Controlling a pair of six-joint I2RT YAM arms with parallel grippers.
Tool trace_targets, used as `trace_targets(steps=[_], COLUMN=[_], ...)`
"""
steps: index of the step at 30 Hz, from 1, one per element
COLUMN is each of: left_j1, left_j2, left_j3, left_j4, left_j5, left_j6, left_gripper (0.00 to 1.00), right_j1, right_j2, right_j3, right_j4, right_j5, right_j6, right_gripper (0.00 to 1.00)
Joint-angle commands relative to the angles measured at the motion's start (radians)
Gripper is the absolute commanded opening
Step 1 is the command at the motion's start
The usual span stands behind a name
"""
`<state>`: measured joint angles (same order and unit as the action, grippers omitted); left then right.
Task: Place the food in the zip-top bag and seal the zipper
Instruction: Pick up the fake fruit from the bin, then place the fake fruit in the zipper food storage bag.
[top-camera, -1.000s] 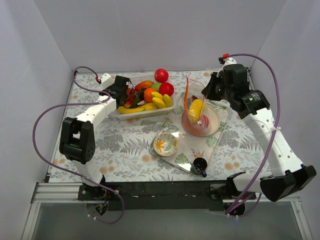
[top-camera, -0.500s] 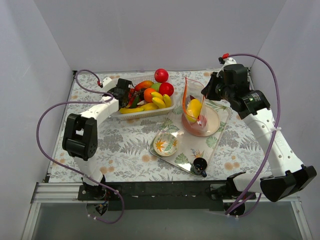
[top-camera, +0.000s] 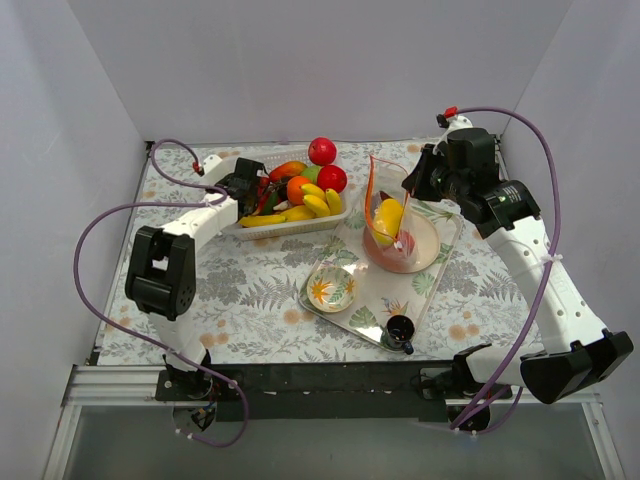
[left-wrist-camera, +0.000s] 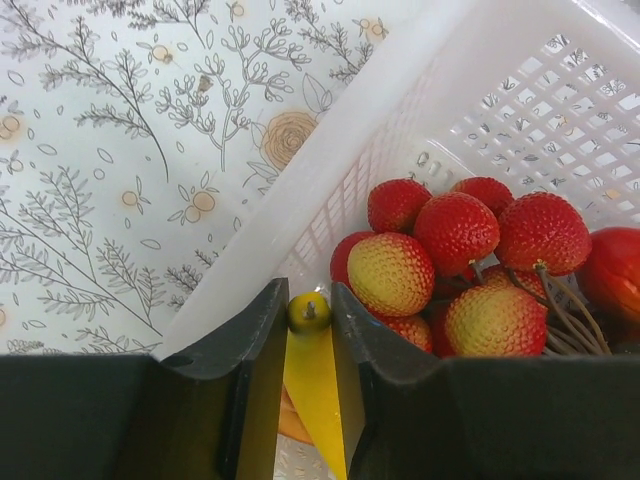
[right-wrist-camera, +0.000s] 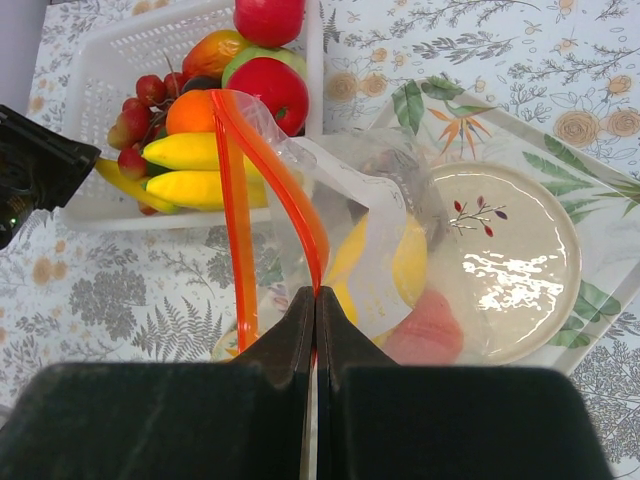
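The white slotted basket at the back holds the food: red apples, an orange, bananas and a red lychee bunch. My left gripper reaches into the basket's left end. Its jaws are closing on the tip of a yellow banana. My right gripper is shut on the red-orange zipper and holds the clear zip-top bag upright with its mouth open. A yellow piece and a reddish piece lie inside the bag.
The bag hangs over a pale plate on the clear leaf-patterned tray. A small floral bowl and a small dark cup also stand on the tray. White walls close in the left, back and right sides.
My left arm has shifted slightly right, toward the basket. The bag has swayed a little and its mouth stands more upright. The right arm holds still.
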<state>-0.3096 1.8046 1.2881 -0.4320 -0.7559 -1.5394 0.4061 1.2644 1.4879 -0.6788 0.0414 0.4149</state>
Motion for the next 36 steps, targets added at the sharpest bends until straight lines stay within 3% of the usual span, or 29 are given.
trace_targets(steps=[1, 6, 15, 23, 27, 36], left_j1=[-0.009, -0.022, -0.040, -0.054, -0.089, -0.390], left_j2=[-0.085, -0.140, -0.240, -0.359, -0.460, -0.505], left_j3=[0.019, -0.002, -0.027, -0.072, -0.079, -0.018], left_j4=[0.053, 0.094, 0.182, 0.266, 0.321, 0.470], left_j5=[-0.071, -0.072, -0.086, -0.033, 0.108, 0.139], left_j6=[0.070, 0.125, 0.277, 0.384, 0.432, 0.509], left_gripper=[0.21, 0.10, 0.01, 0.00, 0.00, 0.00], right_j1=[0.002, 0.002, 0.002, 0.002, 0.003, 0.019], right_j2=[-0.030, -0.025, 0.000, 0.016, 0.029, 0.056], right_j3=[0.000, 0.002, 0.025, 0.023, 0.025, 0.029], right_j4=[0.059, 0.061, 0.051, 0.062, 0.061, 0.067], right_j5=[-0.015, -0.017, -0.031, -0.069, -0.075, -0.086], right_j6=[-0.010, -0.007, -0.008, -0.004, -0.004, 0.021], right_gripper=[0.01, 0.01, 0.01, 0.01, 0.01, 0.01])
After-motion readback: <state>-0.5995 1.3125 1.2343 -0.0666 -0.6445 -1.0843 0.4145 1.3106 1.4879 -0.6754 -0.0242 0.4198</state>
